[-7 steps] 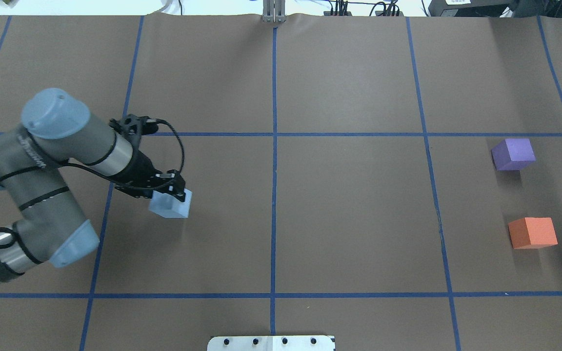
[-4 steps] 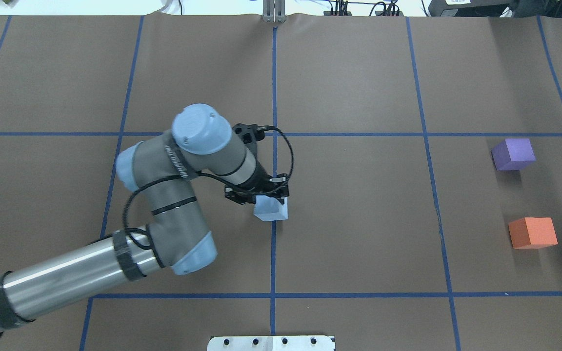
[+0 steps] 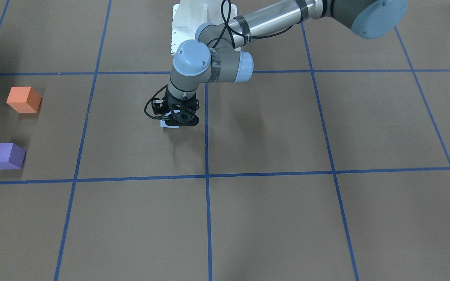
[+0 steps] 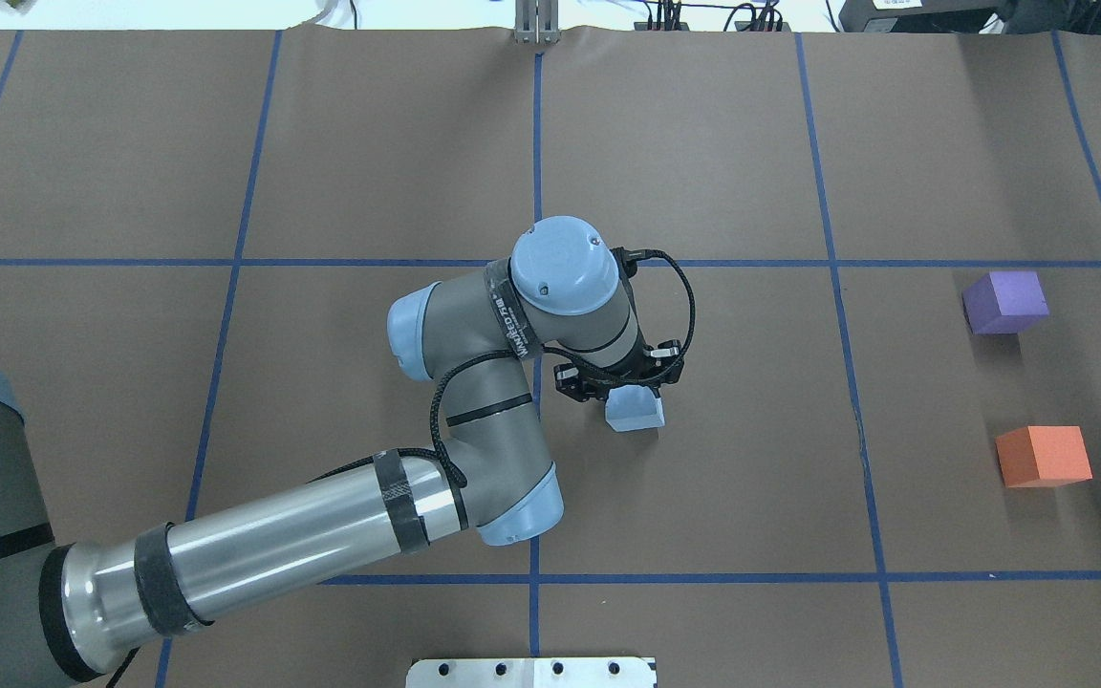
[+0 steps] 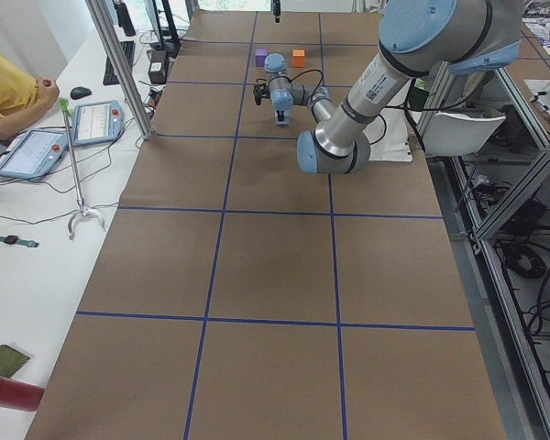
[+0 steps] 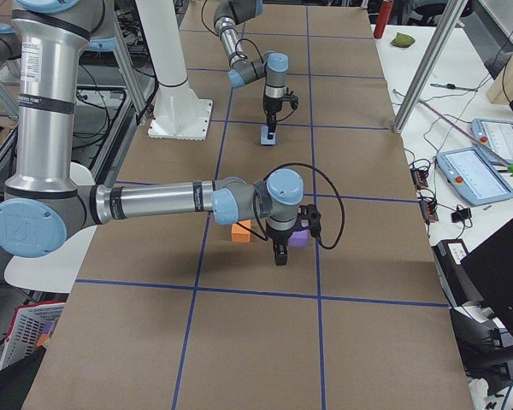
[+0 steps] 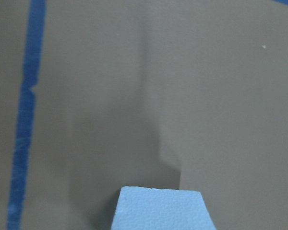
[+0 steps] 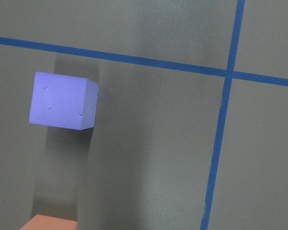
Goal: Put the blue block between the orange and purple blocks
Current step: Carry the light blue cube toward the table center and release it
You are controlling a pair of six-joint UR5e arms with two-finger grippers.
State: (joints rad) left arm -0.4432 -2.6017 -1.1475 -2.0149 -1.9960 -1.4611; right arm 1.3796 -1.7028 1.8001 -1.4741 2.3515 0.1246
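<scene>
Blue block [image 4: 634,411] is being gripped by the left jaws over the worktop [image 4: 703,143] centre, well apart from the others. Right arm [image 6: 154,203] is hovering near the orange block [image 4: 1043,457] and purple block [image 4: 1004,302]; right jaws' state cannot be told.

1. Brown paper cover [image 4: 703,143] on the table, divided into rectangles by blue tape lines [image 4: 537,143].
2. White side bench [image 5: 37,275] along the table's edge.
3. Far tablet [image 5: 99,121] and near tablet [image 5: 29,153], lying close together on the bench.
4. Reach-grabber [image 5: 76,174], with a green grip at one end and a claw at the other, just beside the tablets.
5. Person in a yellow shirt [image 5: 5,92], cut off by the frame.
6. Red cylinder [image 5: 9,392] and flat green object [image 5: 2,359] at the bench's near end.
7. Aluminium post [image 5: 119,69], upright between bench and table.
</scene>
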